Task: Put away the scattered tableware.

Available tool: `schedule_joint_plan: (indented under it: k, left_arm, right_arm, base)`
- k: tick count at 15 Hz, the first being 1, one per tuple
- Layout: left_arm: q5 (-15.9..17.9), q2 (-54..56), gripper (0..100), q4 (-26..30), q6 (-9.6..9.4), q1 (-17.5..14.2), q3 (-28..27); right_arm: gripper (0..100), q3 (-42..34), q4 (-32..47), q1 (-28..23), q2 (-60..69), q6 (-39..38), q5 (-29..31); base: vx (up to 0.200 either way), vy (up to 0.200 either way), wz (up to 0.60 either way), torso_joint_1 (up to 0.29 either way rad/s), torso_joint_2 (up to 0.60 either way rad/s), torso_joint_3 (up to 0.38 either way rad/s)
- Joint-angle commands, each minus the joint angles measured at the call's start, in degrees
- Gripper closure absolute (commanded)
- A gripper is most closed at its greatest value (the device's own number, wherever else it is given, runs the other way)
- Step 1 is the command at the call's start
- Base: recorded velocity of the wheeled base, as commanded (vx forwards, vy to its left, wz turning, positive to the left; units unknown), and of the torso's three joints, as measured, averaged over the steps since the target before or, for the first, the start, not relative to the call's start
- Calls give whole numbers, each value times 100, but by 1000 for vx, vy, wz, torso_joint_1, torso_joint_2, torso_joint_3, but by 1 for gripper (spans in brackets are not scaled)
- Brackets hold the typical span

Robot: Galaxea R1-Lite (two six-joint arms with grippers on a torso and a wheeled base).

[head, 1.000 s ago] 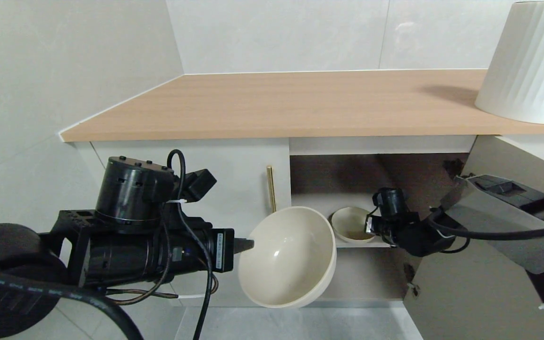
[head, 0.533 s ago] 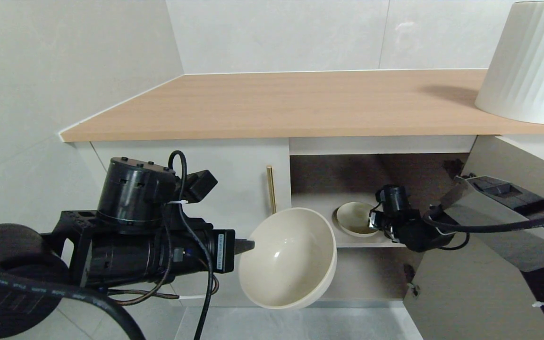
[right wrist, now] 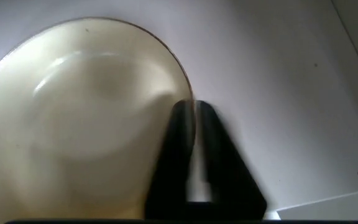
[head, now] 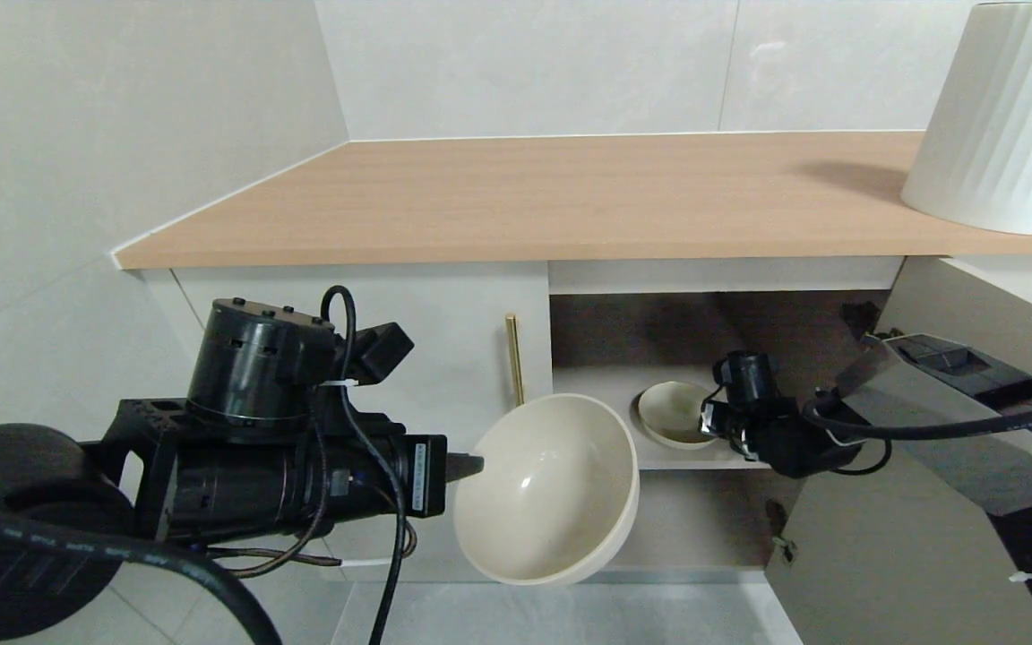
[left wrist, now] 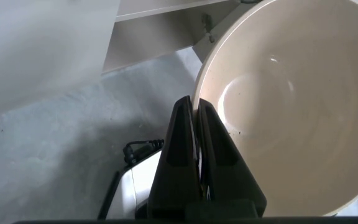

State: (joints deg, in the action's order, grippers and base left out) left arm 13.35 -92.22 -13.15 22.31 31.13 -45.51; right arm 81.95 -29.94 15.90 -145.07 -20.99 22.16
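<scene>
My left gripper (head: pixel 469 466) is shut on the rim of a large cream bowl (head: pixel 552 488), held tilted in the air in front of the white cabinet, below the wooden counter. The left wrist view shows its fingers (left wrist: pixel 194 134) pinching the large cream bowl's (left wrist: pixel 291 118) rim. Inside the open cabinet, my right gripper (head: pixel 709 421) is opening at the rim of a small cream bowl (head: pixel 673 412) that sits on the shelf (head: pixel 601 385). In the right wrist view the fingers (right wrist: pixel 194 127) are on both sides of the small cream bowl's (right wrist: pixel 86 112) edge.
A brass handle (head: pixel 513 358) runs down the shut left door just behind the large bowl. The open right door (head: pixel 892 537) hangs under my right arm. A white ribbed container (head: pixel 1004 116) stands on the counter (head: pixel 525 197) at the far right.
My right gripper moved the small bowl slightly deeper into the cabinet along the shelf, and is now opening. The left arm and large bowl barely moved.
</scene>
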Motion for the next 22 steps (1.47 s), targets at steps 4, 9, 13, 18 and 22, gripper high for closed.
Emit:
schedule_joint_plan:
  k: [4,9,13,18,22]
  left_arm:
    - [-8,-6,100,-3,2,-2,-2]
    - [-456,-586,100,15,-288,165,-11]
    - [-1106,-1166,100,76,-499,376,-11]
    - [-1432,-1386,100,76,-675,578,-2]
    - [-1440,-1272,100,76,-666,631,-2]
  right_arm:
    - [0,-328,-47,36,260,-10,-54]
    - [0,-2095,120,414,2501,7,-1460]
    - [0,-2385,1790,1056,4338,43,-2120]
    - [0,-2649,2335,1961,4839,148,-2295]
    - [0,-2657,2607,2401,4478,183,-2190]
  base:
    - [0,0,0,0,0,0]
    - [0,0,0,0,0,0]
    - [0,0,0,0,0,0]
    - [0,0,0,0,0,0]
    - [0,0,0,0,0,0]
